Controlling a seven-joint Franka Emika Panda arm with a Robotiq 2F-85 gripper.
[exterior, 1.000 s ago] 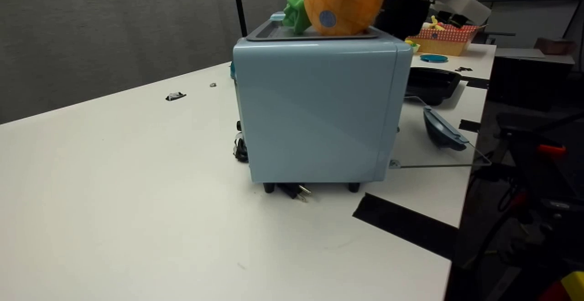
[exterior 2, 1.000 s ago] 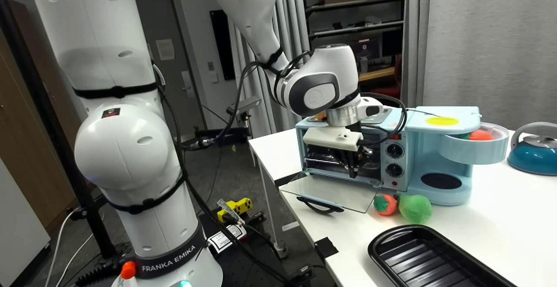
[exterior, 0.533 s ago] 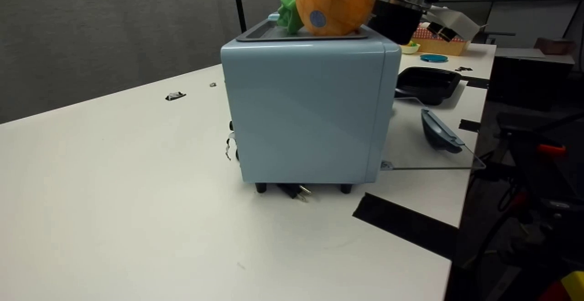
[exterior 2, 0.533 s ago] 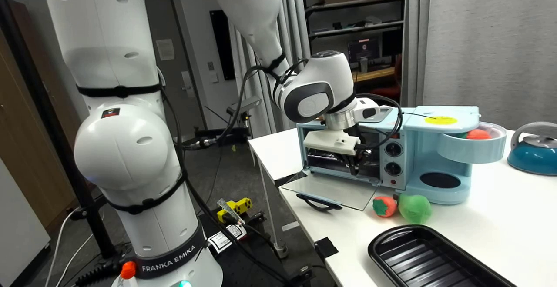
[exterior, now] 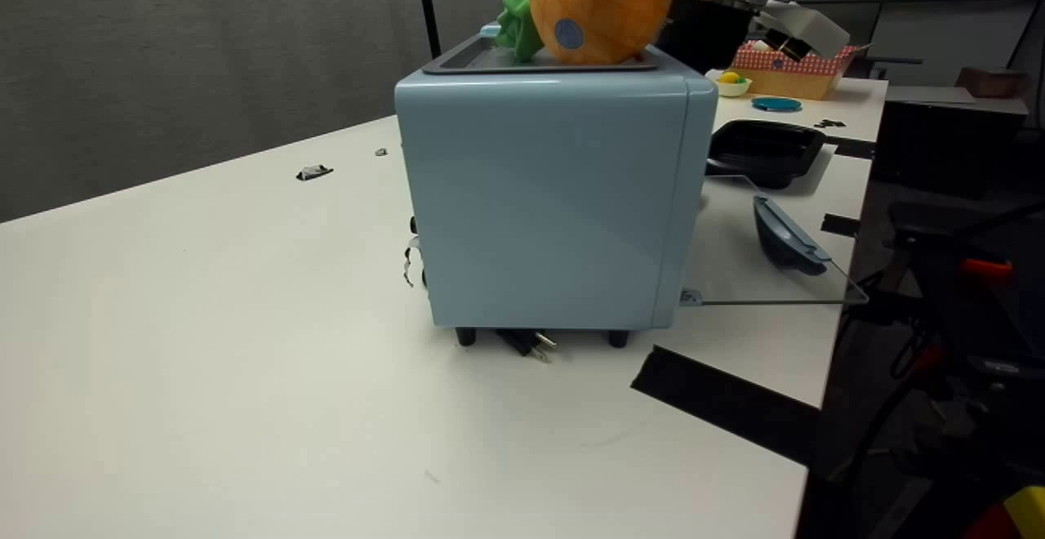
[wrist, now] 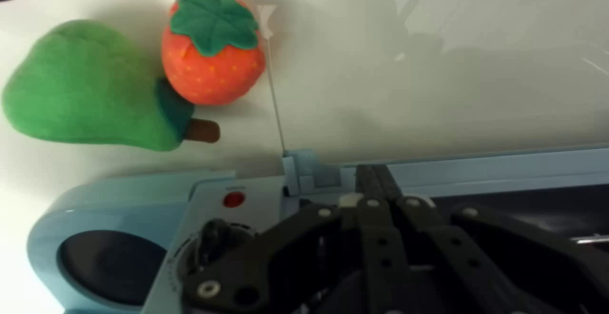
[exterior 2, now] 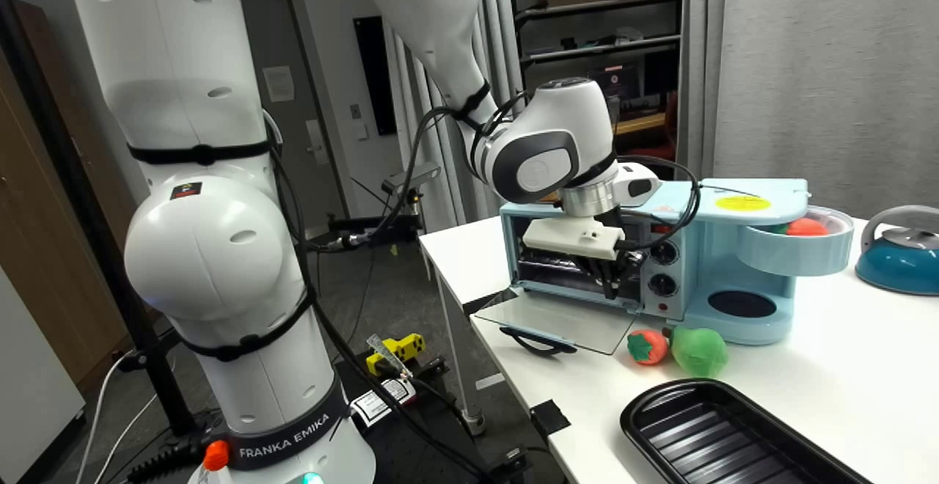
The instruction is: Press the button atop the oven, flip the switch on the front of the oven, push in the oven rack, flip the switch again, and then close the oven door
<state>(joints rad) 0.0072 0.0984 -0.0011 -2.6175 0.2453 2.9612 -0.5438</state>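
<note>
The light blue oven [exterior: 555, 196] stands on the table, its glass door [exterior 2: 572, 319] lowered flat toward the arm. Black fingertips of my gripper [exterior 2: 610, 293] point down at the oven's opening, near its knob panel [exterior 2: 678, 268]; they are pressed together with nothing between them. From the wrist, the gripper [wrist: 378, 173] appears over the blue lower sill close to the door hinge [wrist: 297, 171]. A shiny bar of the rack [wrist: 590, 239] shows inside. On the front, a red switch [exterior 2: 662, 228] is partly behind a cable. I cannot make out the button on top.
A plush strawberry [wrist: 214, 71] and green pear [wrist: 90, 95] lie beside the door. A black tray [exterior 2: 733, 433] sits in front. An orange plush pineapple [exterior: 600, 8] rests on a grey pan [exterior: 473, 65] atop the oven. A teal kettle [exterior 2: 902, 264] stands beyond.
Over the first half second the oven slid slightly backward, away from the arm, with its door. Since then it has stayed put, while my gripper moved sideways toward the knobs, still shut.
</note>
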